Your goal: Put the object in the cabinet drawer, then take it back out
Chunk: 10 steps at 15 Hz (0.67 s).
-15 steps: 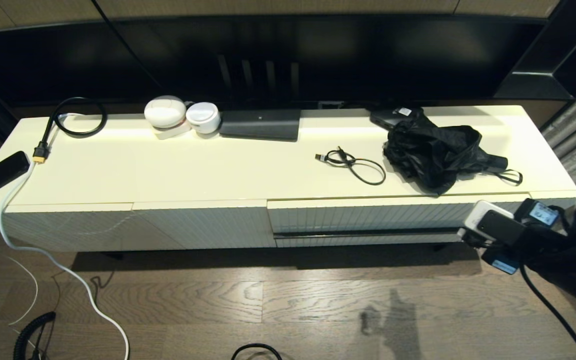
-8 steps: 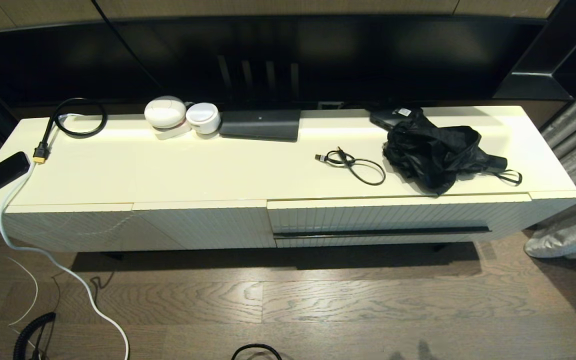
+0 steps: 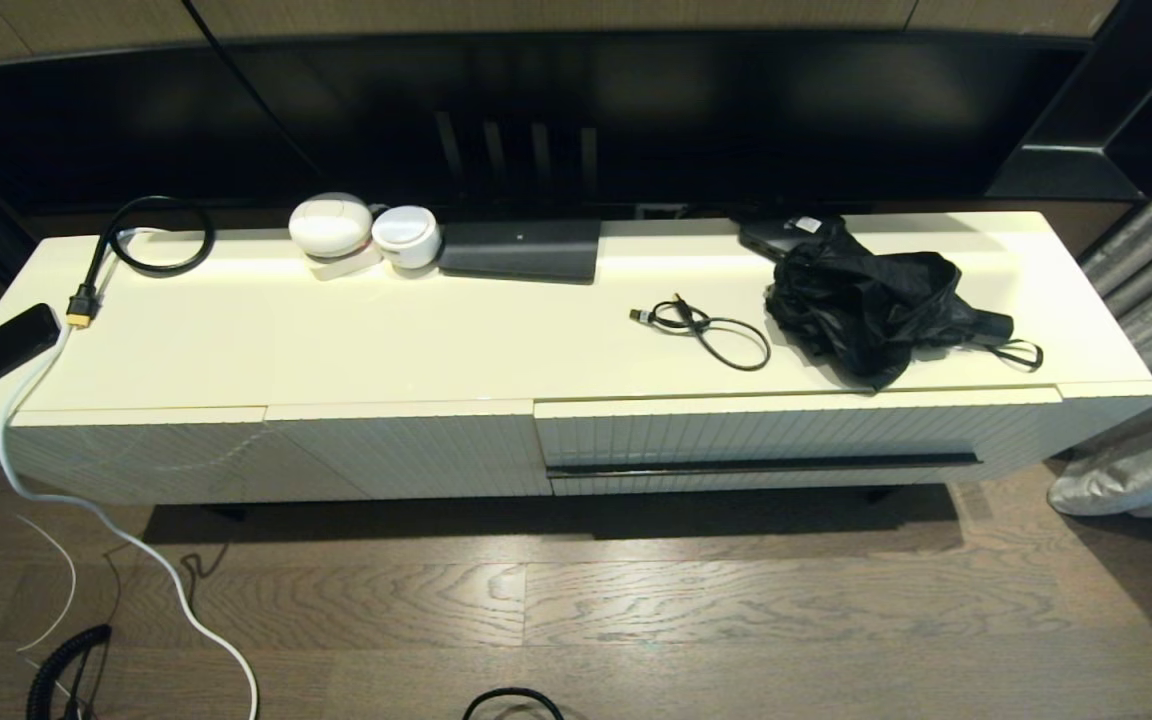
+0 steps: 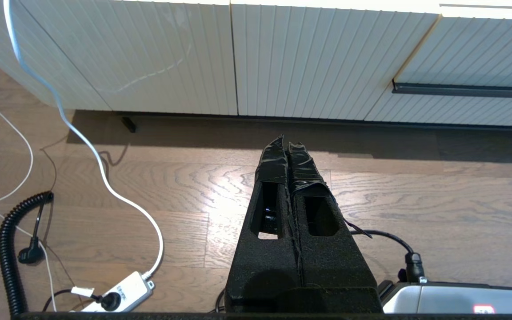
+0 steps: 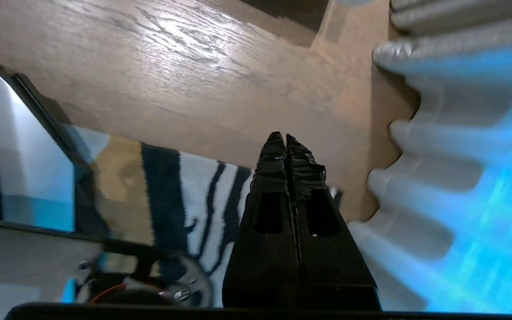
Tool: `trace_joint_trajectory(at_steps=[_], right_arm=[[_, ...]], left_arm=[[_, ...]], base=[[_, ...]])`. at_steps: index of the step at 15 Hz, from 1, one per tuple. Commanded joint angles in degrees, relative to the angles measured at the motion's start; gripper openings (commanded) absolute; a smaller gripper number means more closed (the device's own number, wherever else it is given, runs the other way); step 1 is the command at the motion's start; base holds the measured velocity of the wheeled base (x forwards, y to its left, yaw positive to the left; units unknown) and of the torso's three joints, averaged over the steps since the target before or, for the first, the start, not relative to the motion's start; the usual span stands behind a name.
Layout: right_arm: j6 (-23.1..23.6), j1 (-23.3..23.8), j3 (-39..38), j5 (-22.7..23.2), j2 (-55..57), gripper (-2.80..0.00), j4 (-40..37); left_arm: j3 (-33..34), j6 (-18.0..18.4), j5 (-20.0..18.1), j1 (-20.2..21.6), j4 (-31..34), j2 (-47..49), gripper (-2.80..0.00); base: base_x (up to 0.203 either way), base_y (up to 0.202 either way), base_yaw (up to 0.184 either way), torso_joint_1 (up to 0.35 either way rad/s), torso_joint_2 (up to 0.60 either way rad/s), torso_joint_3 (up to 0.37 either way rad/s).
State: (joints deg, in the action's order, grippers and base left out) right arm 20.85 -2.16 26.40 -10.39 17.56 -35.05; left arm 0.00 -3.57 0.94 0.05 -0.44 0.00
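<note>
My left claw [image 4: 286,144] hangs low over the wooden floor [image 4: 416,200] in front of the cabinet, fingers pressed together on nothing. My right claw [image 5: 281,140] is likewise pinched together and empty, over floor beside a grey curtain [image 5: 438,146]. The cabinet drawer [image 3: 766,440] sits pushed in flush, its black handle strip [image 3: 764,464] running across the ribbed front. Above the drawer, on the cabinet top [image 3: 386,340], lie a crumpled black bag [image 3: 871,300] and, just beside the bag, a short black cable [image 3: 711,330].
</note>
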Motion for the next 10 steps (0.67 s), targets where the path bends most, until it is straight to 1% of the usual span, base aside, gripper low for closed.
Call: trace_joint_trajectory(at_steps=[1, 2, 4, 5, 6, 7, 9, 10], right_arm=[[-4.63, 2.06, -2.78, 0.44, -9.1, -2.8, -1.14], [-6.25, 2.36, -4.44, 0.73, -10.71, -2.8, -1.31], [-7.21, 2.37, -6.94, 1.72, -15.67, -2.8, -1.38], [-8.19, 2.35, -7.87, 3.25, -17.25, -2.8, -1.25], [-10.93, 2.34, -8.35, 4.51, -17.53, -2.8, -0.8], [-11.99, 2.34, -8.89, 4.84, -17.56, -2.8, 0.79], [-12.33, 2.34, -10.67, 5.69, -17.56, -2.8, 4.59], [-12.26, 2.34, -11.65, 6.3, -17.56, -2.8, 7.66]], left_arm=[[0.07, -0.03, 0.03, -0.03, -0.03, 0.0, -2.8], [0.0, -0.03, 0.03, 0.04, 0.0, 0.0, -2.8], [0.0, -0.03, 0.03, 0.02, 0.0, 0.0, -2.8], [0.0, -0.03, 0.03, 0.02, -0.05, 0.0, -2.8], [0.0, -0.03, 0.03, 0.04, 0.0, 0.0, -2.8], [0.0, -0.03, 0.03, 0.04, 0.0, 0.0, -2.8], [0.0, -0.03, 0.03, 0.04, 0.0, 0.0, -2.8], [0.0, -0.03, 0.03, 0.04, 0.0, 0.0, -2.8]], base=[[0.0, 0.0, 0.0, 0.0, 0.0, 0.0], [0.0, 0.0, 0.0, 0.0, 0.0, 0.0], [0.0, 0.0, 0.0, 0.0, 0.0, 0.0], [0.0, 0.0, 0.0, 0.0, 0.0, 0.0], [0.0, 0.0, 0.0, 0.0, 0.0, 0.0], [0.0, 0.0, 0.0, 0.0, 0.0, 0.0], [0.0, 0.0, 0.0, 0.0, 0.0, 0.0], [0.0, 0.0, 0.0, 0.0, 0.0, 0.0]])
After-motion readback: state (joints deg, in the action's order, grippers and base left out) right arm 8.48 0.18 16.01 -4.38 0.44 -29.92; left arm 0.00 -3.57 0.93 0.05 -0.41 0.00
